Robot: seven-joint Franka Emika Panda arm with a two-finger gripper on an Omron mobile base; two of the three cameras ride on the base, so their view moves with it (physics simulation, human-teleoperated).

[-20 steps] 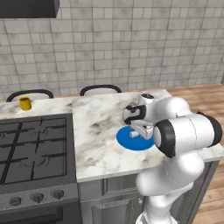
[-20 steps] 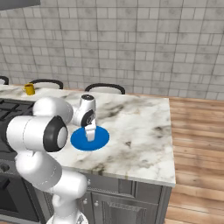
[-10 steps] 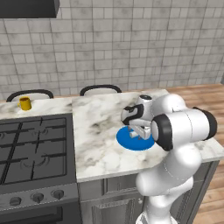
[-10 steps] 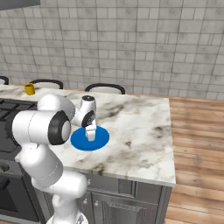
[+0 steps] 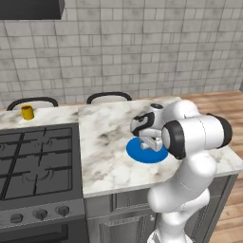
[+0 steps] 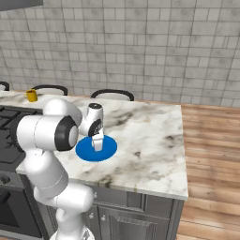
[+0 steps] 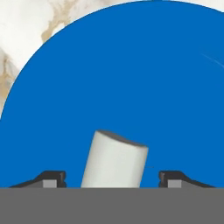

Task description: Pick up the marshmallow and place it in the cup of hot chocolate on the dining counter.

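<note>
White marble tabletop [image 5: 109, 142] with grey-brown veining runs under my arm, over grey cabinets. Nearest to me, on my hand camera, the marshmallow [image 7: 114, 161] lies on its side, slightly turned, on the blue plate [image 7: 131, 78], right between the two dark fingertips [image 7: 51, 178]. I see a clear gap on each side of it, so the jaws are open around it and do not touch it. From the base cameras I see the gripper [image 6: 98, 145] pointing down, low over the plate [image 6: 84, 149], which lies flat near the front half of the tabletop. Left of the marble sits the black gas stovetop [image 5: 33, 161]. Farthest off, the yellow cup of hot chocolate [image 5: 27, 112] stands at the back left, well apart from the plate, with grey tiled wall [image 5: 142, 47] behind.
</note>
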